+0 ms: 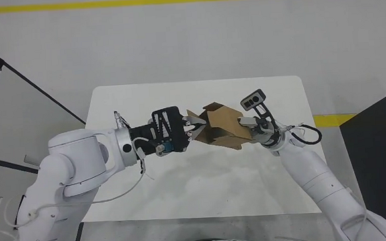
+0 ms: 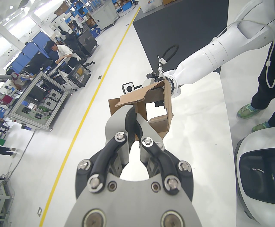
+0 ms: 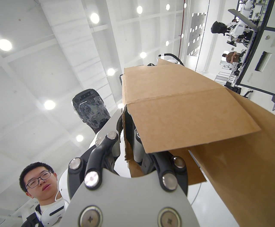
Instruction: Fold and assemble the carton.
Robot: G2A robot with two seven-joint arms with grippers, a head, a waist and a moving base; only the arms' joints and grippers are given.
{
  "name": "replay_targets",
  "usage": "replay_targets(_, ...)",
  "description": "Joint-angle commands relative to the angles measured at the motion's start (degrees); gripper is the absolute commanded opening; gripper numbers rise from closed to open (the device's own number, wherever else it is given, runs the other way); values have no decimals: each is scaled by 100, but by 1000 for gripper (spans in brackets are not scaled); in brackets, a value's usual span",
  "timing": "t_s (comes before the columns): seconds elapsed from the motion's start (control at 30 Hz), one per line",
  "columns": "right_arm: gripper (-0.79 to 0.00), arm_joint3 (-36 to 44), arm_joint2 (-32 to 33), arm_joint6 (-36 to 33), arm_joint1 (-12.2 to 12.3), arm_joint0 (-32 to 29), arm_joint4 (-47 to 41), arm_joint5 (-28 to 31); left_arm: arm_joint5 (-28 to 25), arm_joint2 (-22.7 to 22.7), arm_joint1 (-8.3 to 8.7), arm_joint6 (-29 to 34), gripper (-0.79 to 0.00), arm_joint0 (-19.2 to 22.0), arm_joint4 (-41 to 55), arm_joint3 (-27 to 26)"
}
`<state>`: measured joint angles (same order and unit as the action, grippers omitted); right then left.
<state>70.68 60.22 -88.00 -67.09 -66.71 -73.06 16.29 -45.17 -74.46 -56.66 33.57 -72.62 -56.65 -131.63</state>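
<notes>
A brown cardboard carton [image 1: 223,125] hangs above the middle of the white table [image 1: 198,97], held between both arms. In the top view my left gripper [image 1: 195,128] is shut on the carton's left flap. The left wrist view shows the same gripper [image 2: 133,117] pinching a cardboard panel, with the open carton [image 2: 158,107] beyond it, its flaps loose. My right gripper [image 1: 246,125] holds the carton's right end. In the right wrist view its fingers [image 3: 137,146] clamp a cardboard wall, and the carton's [image 3: 182,107] broad panels hide the fingertips.
A dark frame structure [image 1: 5,99] stands off the table's left side and a black mat [image 1: 381,149] lies at the right. A person's legs and shoes [image 2: 255,111] stand beside the table's front edge. Bare tabletop [image 1: 204,186] lies under and around the carton.
</notes>
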Motion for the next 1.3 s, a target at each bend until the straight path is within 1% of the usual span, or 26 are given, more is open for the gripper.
replay_targets(0.0, -785, 0, 0, 0, 0, 0, 0, 0, 0, 0, 0, 0, -785, 0, 0, 0)
replay_targets(0.97, -785, 0, 0, 0, 0, 0, 0, 0, 0, 0, 0, 0, -785, 0, 0, 0)
replay_targets(1.0, -388, 15, 0, 39, 0, -7, 16, -6, 23, 2, -1, -19, -317, -9, 3, 4)
replay_targets(1.03, -582, 65, 2, 120, -1, -25, 64, -20, 60, 8, -2, -52, -508, -29, -9, 5)
replay_targets(1.07, -785, 138, 16, 190, 1, -55, 132, -32, 76, 21, -1, -87, -677, -52, -35, -2)
replay_targets(1.1, -785, 189, 35, 221, 4, -85, 195, -40, 91, 25, 0, -112, -785, -60, -65, -5)
replay_targets(1.27, -785, 318, 141, 282, 8, -187, 354, -59, 100, 55, 8, -187, -785, -53, -152, 7)
